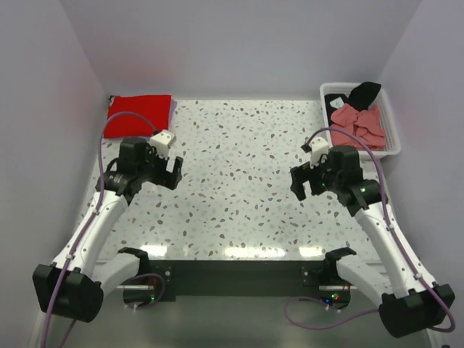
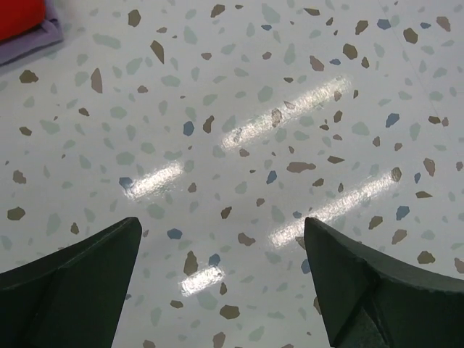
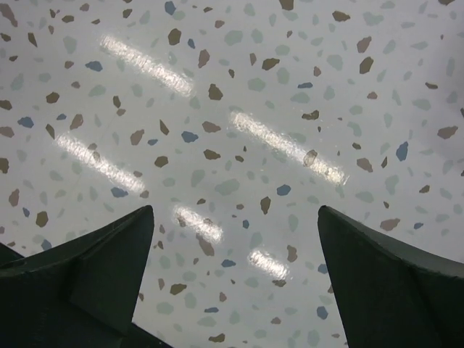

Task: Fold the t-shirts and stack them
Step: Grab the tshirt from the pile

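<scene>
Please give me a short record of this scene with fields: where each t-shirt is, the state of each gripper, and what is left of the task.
red t-shirt: folded flat, far-left corner of the table
pink t-shirt: crumpled inside the basket
black t-shirt: in the basket, partly over its far rim
basket: white, far-right corner
left gripper: open, empty, over bare table
right gripper: open, empty, over bare table
task left: pink and black shirts not yet folded
</scene>
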Available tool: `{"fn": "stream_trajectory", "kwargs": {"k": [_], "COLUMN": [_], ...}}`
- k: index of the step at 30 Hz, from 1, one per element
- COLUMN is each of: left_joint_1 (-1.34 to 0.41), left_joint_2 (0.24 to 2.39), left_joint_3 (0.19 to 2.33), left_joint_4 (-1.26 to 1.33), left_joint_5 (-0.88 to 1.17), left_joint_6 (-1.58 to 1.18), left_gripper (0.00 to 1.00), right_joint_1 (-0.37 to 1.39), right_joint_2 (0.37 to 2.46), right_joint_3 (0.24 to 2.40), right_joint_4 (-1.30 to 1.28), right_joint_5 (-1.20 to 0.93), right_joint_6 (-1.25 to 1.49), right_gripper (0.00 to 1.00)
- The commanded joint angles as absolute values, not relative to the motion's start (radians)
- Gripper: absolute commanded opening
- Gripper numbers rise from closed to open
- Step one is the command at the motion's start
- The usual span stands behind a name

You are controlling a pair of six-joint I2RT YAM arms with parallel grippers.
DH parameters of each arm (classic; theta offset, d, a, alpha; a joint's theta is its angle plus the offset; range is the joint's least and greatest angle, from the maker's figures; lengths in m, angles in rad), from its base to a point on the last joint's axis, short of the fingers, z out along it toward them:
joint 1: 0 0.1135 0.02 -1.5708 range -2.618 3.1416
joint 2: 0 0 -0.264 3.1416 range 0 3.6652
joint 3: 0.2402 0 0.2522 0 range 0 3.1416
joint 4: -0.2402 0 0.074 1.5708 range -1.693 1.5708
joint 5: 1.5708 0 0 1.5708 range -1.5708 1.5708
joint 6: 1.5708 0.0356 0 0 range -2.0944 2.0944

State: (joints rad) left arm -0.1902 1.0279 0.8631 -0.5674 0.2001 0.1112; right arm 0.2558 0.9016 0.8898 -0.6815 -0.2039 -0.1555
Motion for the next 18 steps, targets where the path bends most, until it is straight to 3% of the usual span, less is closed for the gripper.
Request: {"fn": "stream_trajectory", "kwargs": {"k": [1, 8, 14, 18], "left_joint_1": [-0.184, -0.183, -0.183, -0.169], "left_joint_2": [1.035, 1.178, 1.259, 1.296], "left_joint_3": [0.965, 1.222, 1.292, 1.270], "left_joint_4": [-0.545, -0.584, -0.514, -0.428], "left_joint_5": [0.184, 0.274, 0.298, 0.268], "left_joint_6": [0.083, 0.104, 0.080, 0.026], "left_gripper": [1.00, 1.00, 1.00, 1.00], "right_joint_1": [0.250, 0.227, 0.023, -0.139], "right_joint_2": [0.964, 1.230, 1.460, 1.719], "right_joint_3": [1.003, 1.333, 1.587, 1.793], "right_joint_4": [-0.675, -0.676, -0.634, -0.650], "right_joint_5": [-0.202, -0.190, -0.268, -0.313], "right_joint_6": [-0.106, -0.143, -0.127, -0.112], "right_gripper": [0.99, 0.99, 0.99, 0.99]}}
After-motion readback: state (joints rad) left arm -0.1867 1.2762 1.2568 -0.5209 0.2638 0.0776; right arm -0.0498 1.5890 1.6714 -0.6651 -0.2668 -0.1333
